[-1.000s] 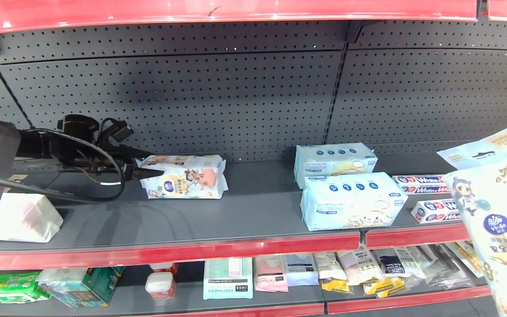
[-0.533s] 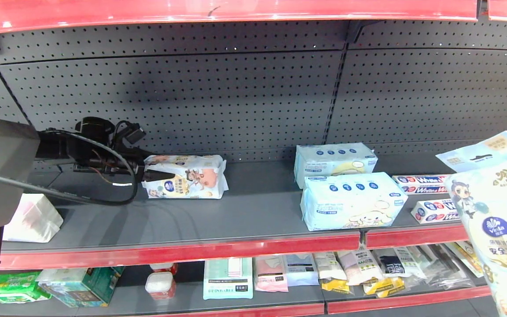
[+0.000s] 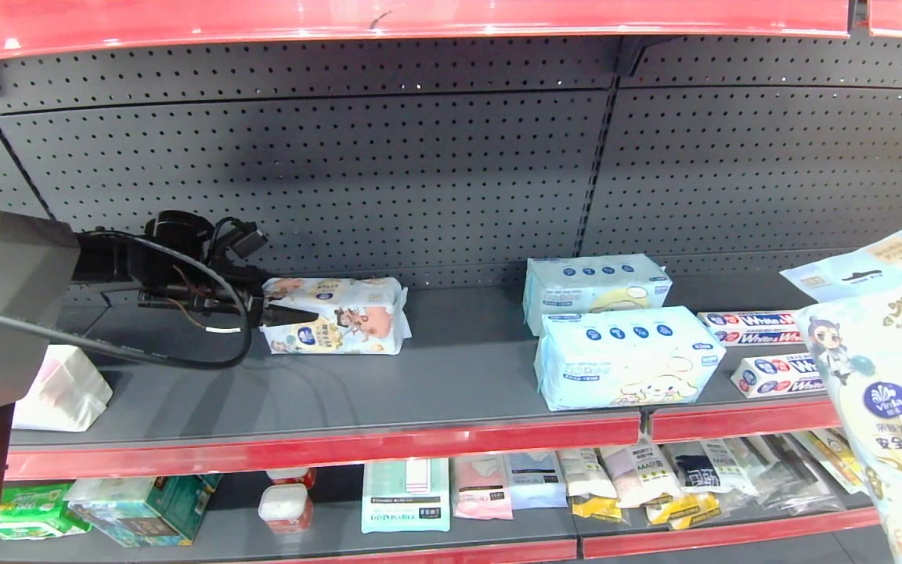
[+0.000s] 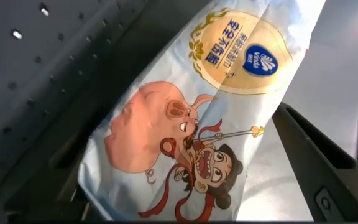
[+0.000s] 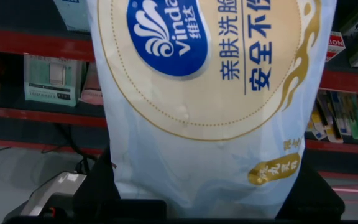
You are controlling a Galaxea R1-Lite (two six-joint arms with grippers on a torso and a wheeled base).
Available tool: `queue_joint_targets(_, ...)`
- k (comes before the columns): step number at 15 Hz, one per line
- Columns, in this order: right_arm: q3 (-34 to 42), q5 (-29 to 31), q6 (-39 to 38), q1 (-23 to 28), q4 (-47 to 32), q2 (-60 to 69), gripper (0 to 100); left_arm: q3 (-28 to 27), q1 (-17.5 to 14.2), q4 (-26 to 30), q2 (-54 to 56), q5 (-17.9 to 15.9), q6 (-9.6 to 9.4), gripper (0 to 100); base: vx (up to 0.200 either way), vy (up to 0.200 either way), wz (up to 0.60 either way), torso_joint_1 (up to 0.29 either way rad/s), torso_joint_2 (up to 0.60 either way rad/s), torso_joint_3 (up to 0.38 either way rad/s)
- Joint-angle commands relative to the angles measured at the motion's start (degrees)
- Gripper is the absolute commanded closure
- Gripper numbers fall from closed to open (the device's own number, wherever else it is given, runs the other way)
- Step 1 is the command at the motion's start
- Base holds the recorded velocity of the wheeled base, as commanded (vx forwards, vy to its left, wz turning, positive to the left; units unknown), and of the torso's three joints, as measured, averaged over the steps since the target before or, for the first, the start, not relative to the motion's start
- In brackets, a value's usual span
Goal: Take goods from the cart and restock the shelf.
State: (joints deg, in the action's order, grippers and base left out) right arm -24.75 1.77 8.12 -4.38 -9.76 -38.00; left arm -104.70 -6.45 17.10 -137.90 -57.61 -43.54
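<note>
Grey shelf (image 3: 435, 376) is part-stocked: left gripper (image 3: 283, 315) is open at the cartoon wipes pack (image 3: 341, 315) left of its middle; right gripper (image 5: 210, 208) grips a white bag (image 3: 889, 392), not yet shelved.

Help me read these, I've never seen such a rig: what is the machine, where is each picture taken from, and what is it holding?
It is a two-armed robot restocking a shop shelf. The wide picture is from a camera on its head; the other two are from cameras on its wrists. The left gripper is open at one end of a cartoon-printed wipes pack near the shelf's back wall. The right gripper holds a large white bag up before the shelf's right end. Also on the shelf: two blue tissue packs, toothpaste boxes and a white pack at the far left.
</note>
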Motion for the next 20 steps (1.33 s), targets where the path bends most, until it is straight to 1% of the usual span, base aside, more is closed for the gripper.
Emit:
queue_joint_targets(1,-0.21,-0.01,0.05,-0.02,0.01,-0.15,100,-0.06,-0.32,0.12,0.09,0.04,-0.05,0,0.0,0.0,0.0,0.0,0.0,0.0)
queue_joint_targets(9,-0.21,1.04,0.23,-0.02,0.01,0.29,100,-0.15,-0.06,0.12,-0.97,0.04,-0.14,0,0.0,0.0,0.0,0.0,0.0,0.0)
queue_joint_targets(10,-0.21,1.04,0.23,-0.02,0.01,0.12,100,-0.32,0.03,0.12,-1.67,0.04,-0.31,100,0.0,0.0,0.0,0.0,0.0,0.0)
queue_joint_targets(16,-0.21,1.48,0.32,-0.02,0.01,0.21,100,-0.85,0.3,0.21,-2.02,-0.13,-0.31,100,0.0,0.0,0.0,0.0,0.0,0.0)
queue_joint_targets(18,-0.21,1.48,0.67,-0.02,0.01,0.21,100,-0.68,0.3,1.27,-1.67,-0.13,-0.4,100,0.0,0.0,0.0,0.0,0.0,0.0)
queue_joint_targets(20,-0.21,1.48,0.67,-0.02,0.01,0.29,100,-0.68,-0.06,1.79,-0.79,-0.31,-2.16,100,0.0,0.0,0.0,0.0,0.0,0.0)
